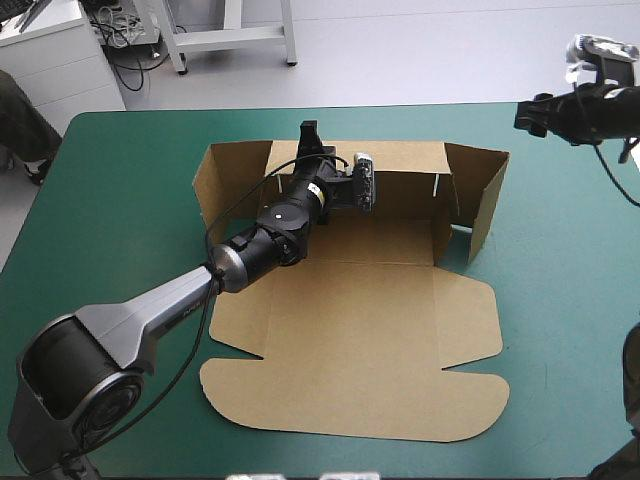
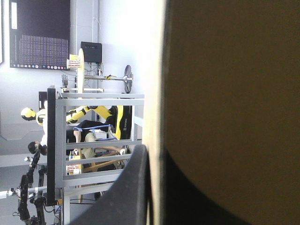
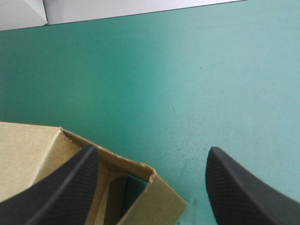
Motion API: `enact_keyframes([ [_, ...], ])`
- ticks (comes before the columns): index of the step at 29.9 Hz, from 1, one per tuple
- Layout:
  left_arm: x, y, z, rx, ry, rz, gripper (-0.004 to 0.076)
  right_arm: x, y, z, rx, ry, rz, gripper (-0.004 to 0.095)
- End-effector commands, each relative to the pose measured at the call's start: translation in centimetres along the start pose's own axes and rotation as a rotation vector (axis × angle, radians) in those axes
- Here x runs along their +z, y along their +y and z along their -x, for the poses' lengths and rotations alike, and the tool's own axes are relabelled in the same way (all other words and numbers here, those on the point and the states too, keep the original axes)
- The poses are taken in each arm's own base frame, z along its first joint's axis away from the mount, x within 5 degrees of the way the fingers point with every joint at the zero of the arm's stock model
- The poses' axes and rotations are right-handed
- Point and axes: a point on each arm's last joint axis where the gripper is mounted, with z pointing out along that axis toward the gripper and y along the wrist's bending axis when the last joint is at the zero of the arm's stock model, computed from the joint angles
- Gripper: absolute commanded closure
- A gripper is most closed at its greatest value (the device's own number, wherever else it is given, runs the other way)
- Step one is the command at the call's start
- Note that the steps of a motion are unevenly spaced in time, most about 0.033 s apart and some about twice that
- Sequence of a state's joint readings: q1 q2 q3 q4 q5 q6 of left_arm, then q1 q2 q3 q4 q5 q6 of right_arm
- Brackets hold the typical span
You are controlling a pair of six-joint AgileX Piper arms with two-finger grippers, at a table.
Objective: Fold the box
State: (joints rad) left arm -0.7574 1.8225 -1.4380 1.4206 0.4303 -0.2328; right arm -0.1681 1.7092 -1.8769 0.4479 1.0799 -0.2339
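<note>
Here, a half-folded brown box (image 1: 380, 330) lies at the centre of a teal-green table (image 1: 570, 330).
Its raised wall (image 1: 405, 195) at 12 o'clock is pinched by the left gripper (image 1: 311, 138); the right gripper (image 1: 528, 115) hovers at 2 o'clock, fingers (image 3: 61, 187) spread, empty.

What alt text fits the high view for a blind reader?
A brown box lies half-formed on the teal-green cover, far wall and side flaps raised, lid flat toward the near edge. The left gripper is shut on the far wall; the right gripper hangs open near the far right corner.
</note>
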Motion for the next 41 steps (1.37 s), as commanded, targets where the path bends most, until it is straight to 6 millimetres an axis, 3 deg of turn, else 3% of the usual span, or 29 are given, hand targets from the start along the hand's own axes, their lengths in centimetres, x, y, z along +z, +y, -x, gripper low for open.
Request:
enact_keyframes([
  [1,-1.5,2.3,0.1,-0.089,0.013,0.071,0.0756,0.4,1.6,2.0,-0.031,-0.082,-0.011,0.0313],
  [7,-1.5,2.3,0.0,-0.081,0.018,0.084,0.0756,4.7,1.9,3.0,-0.058,-0.036,-0.060,0.0315],
  [15,-1.5,2.3,0.0,-0.079,0.018,0.085,0.0756,7.4,1.5,2.1,-0.046,0.077,-0.046,0.0332],
  [22,-1.5,2.3,0.0,-0.079,0.018,0.085,0.0756,7.4,1.6,0.9,-0.052,0.198,-0.028,0.0332],
  [29,-1.5,2.3,0.0,-0.077,0.019,0.086,0.0756,6.7,3.2,0.8,-0.088,0.196,0.014,0.0373],
  [34,-1.5,2.3,0.0,-0.075,0.019,0.088,0.0756,7.0,3.9,-1.0,-0.128,0.228,0.031,0.0377],
  [41,-1.5,2.4,0.0,-0.073,0.017,0.088,0.0756,5.2,4.5,-4.0,-0.159,0.106,0.081,0.0377],
])
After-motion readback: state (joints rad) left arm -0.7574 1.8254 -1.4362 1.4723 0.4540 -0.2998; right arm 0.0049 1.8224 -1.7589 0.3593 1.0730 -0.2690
